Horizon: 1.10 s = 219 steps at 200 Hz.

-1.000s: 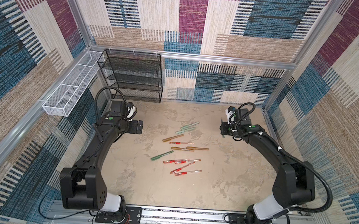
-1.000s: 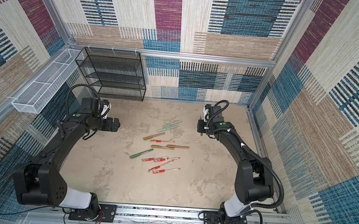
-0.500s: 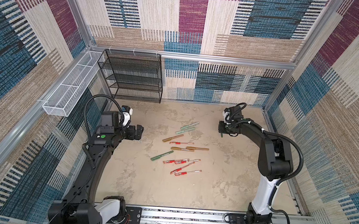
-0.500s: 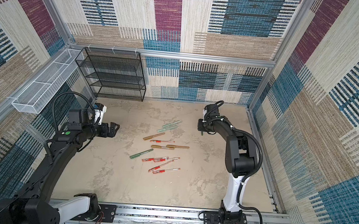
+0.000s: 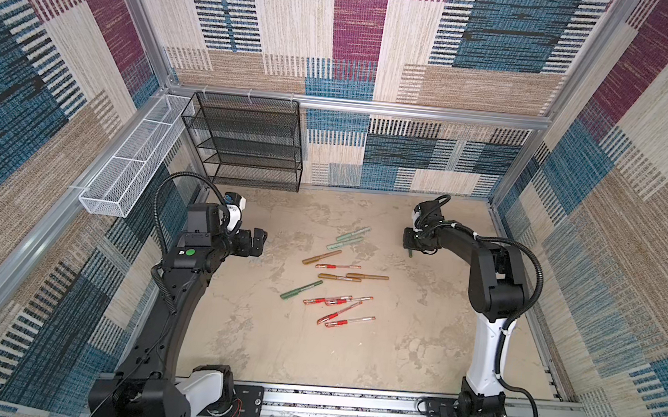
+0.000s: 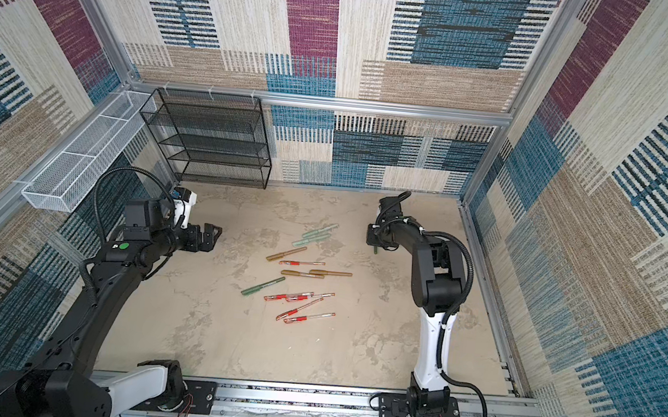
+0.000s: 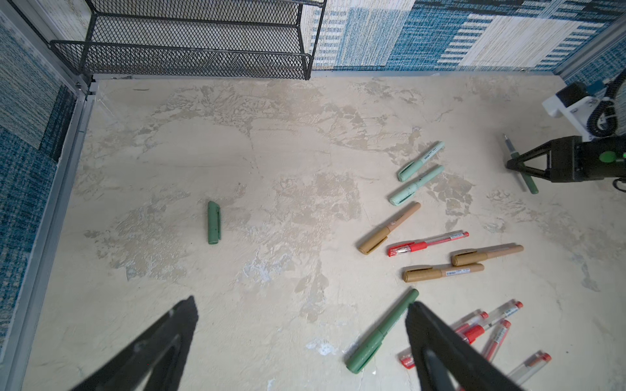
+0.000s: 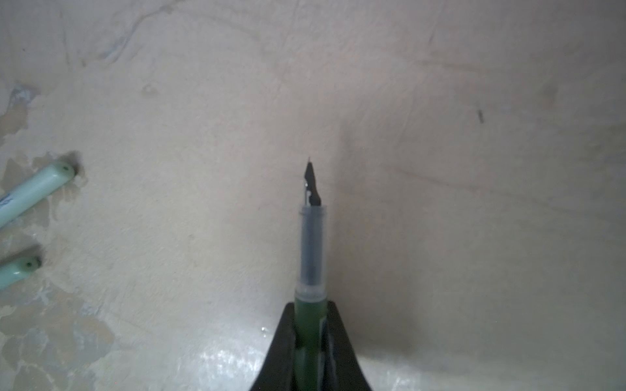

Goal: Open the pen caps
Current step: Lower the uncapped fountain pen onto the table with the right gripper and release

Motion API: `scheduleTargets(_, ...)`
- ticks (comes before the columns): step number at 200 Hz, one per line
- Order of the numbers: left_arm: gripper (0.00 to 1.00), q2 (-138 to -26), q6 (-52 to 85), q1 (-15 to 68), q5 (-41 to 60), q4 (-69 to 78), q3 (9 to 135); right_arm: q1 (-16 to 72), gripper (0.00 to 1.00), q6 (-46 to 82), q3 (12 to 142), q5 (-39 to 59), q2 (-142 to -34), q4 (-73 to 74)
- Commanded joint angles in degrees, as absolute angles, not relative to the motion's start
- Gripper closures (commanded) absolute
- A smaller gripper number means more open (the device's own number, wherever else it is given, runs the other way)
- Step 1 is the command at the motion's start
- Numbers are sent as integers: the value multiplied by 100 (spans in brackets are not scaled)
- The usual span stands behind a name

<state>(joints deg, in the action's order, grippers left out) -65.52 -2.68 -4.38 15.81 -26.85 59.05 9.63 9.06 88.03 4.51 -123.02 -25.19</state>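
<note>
Right gripper (image 8: 310, 315): clamping bare-tipped dark green plastic pen body (image 8: 311, 250), two o'clock of scattered pens (image 5: 338, 277).
Left gripper (image 5: 257, 240): gaping empty, hovering at nine o'clock.
Stubby green plastic cap (image 7: 214, 227): lying loose.

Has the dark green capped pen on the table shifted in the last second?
No. In both top views the dark green capped pen lies at the same spot and angle relative to the black wire rack as a second ago.
</note>
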Motion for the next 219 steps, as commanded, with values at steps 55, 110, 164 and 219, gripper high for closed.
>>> scheduleTargets(55, 1, -6549, -167, -457, 1664, -2681, 5959, 966, 82, 967, 8596, 331, -12360, -2450)
scheduleTargets(110, 0, -6569, -173, -474, 1679, -2632, 5894, 966, 75, 949, 8622, 234, -12261, -2496)
scheduleTargets(164, 1, -6574, -185, -503, 1683, -2626, 5879, 977, 70, 929, 8851, 311, -12196, -2694)
scheduleTargets(219, 1, -6626, -149, -543, 1740, -2584, 5847, 1260, 65, 865, 8984, 592, -11416, -3209)
